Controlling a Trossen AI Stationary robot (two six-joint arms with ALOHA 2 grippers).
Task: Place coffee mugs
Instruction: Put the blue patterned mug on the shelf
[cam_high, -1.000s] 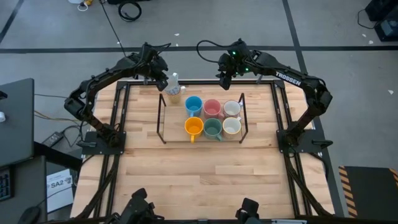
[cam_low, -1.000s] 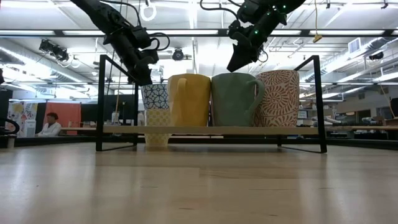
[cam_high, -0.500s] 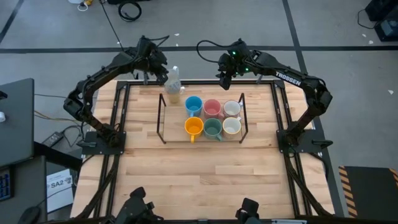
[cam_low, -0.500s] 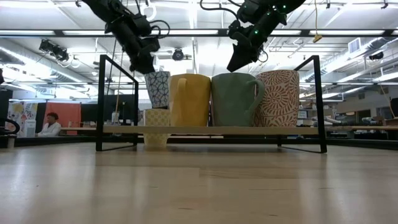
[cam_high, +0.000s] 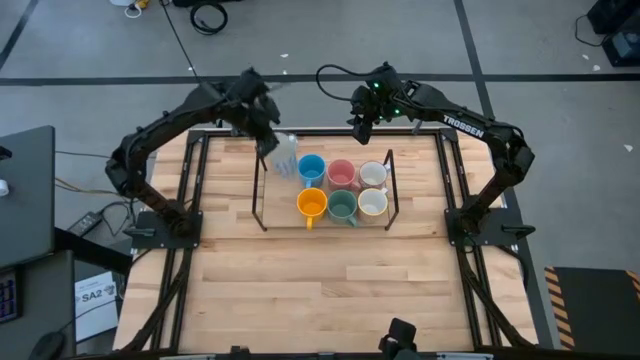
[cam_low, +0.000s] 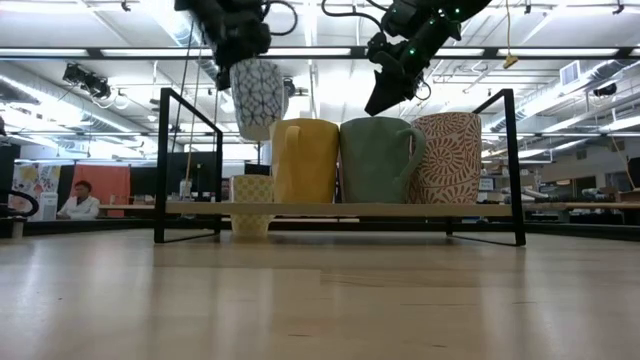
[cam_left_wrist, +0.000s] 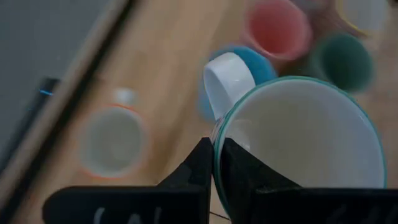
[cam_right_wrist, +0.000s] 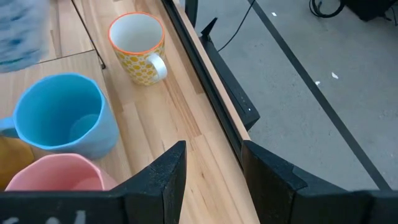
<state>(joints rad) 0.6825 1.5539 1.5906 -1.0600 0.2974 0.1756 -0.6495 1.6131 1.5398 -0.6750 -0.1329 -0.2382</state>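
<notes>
My left gripper (cam_left_wrist: 213, 152) is shut on a white mug with a blue net pattern (cam_low: 257, 95), held in the air over the far left part of a black wire rack (cam_high: 258, 190). Six mugs stand on the rack's shelf: blue (cam_high: 311, 168), pink (cam_high: 341, 174) and white (cam_high: 373, 175) behind, orange (cam_high: 312, 203), green (cam_high: 343, 206) and white (cam_high: 373, 203) in front. A cream mug with a yellow pattern (cam_right_wrist: 138, 46) stands on its base on the table beyond the rack. My right gripper (cam_right_wrist: 211, 168) hangs open above the rack's far edge. My left gripper pinches the patterned mug's rim (cam_left_wrist: 216, 140), beside the white handle (cam_left_wrist: 228, 78), one finger inside the mug and one outside. The fingers come from above, pointing down. The mug hangs upright below them, lifted clear of table and rack (cam_low: 257, 95).
The rack's left end shows bare shelf (cam_high: 278, 205). Black frame rails run along the table's far edge (cam_right_wrist: 205, 74) and sides. Bare wooden table (cam_high: 320, 280) lies near of the rack. A person sits far off in the room (cam_low: 80, 200).
My left gripper has risen and moved toward the table's right, carrying the patterned mug from just above the cream mug up to a spot over the rack's far left corner, higher than the rack's top rail. The right arm has kept still.
</notes>
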